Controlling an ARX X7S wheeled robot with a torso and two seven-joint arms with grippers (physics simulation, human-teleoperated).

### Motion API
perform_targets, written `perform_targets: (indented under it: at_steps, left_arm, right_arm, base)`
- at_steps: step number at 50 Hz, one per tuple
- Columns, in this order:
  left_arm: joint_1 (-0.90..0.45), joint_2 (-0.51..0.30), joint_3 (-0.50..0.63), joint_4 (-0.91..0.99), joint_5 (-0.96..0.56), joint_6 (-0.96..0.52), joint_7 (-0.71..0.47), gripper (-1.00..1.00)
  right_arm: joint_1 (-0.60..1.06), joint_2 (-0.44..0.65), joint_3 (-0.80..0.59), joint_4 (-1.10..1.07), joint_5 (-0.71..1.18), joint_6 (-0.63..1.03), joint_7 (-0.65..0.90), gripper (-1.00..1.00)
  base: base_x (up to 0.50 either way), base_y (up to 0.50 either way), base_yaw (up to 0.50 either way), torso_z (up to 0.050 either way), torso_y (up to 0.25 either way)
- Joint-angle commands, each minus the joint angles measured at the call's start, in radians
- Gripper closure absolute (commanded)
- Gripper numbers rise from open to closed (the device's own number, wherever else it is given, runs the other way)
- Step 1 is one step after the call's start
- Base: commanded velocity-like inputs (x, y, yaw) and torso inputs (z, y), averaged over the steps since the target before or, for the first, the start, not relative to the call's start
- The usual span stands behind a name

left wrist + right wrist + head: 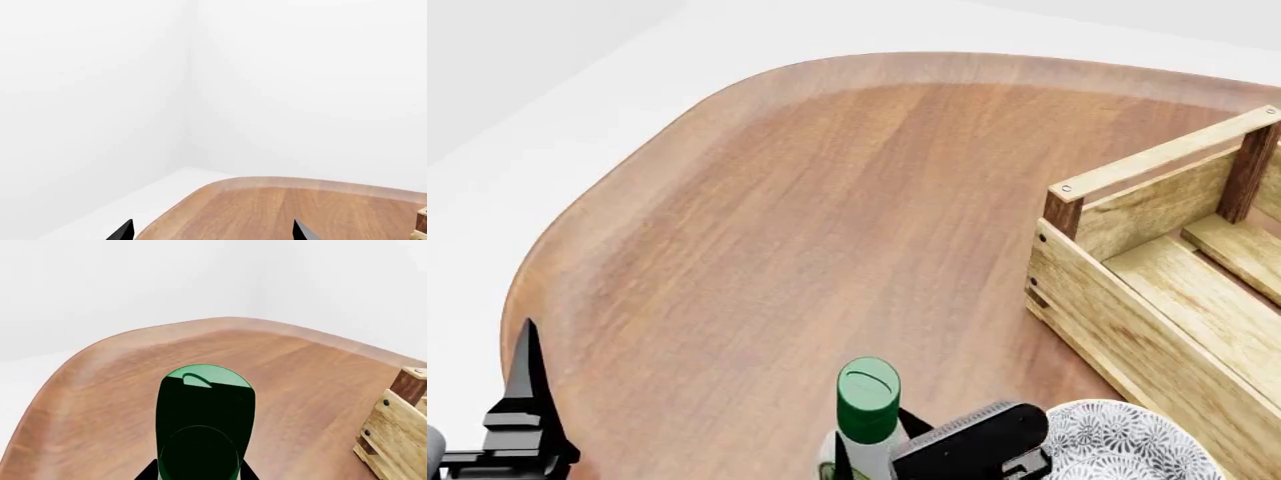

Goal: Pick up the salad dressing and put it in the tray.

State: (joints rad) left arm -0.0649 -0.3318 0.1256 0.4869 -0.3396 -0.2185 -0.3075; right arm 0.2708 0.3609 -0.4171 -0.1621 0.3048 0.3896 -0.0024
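Both end effectors show: your right end effector (874, 450) is clamped on the salad dressing (866, 400), upright near the bench (761, 200) front edge, the tray (1154, 290) off to its right, while your left end effector (212, 231) hangs spread apart

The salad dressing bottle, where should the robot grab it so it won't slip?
Probably around the whitish neck just under the green cap of the salad dressing, pinched from the sides. It stands upright and narrow, and the right gripper is already at its sides there.
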Motion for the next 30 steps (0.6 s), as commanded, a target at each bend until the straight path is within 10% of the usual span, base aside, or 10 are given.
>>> perform_targets:
  at_steps: [1,30]
  left_arm:
    - [0.000,-0.005,0.000,0.007,-0.007,-0.001,-0.002,-1.00]
    - [-0.001,-0.015,-0.002,0.006,-0.027,0.004,-0.004,-1.00]
  right_arm:
    - [-0.015,0.052,0.042,-0.166,0.005,0.059,0.034,1.00]
    - [0.099,0.183,0.318,-0.404,0.174,0.329,0.133,1.00]
  base:
    - [0.00,0.00,0.00,0.000,0.000]
    - [0.00,0.00,0.00,0.000,0.000]
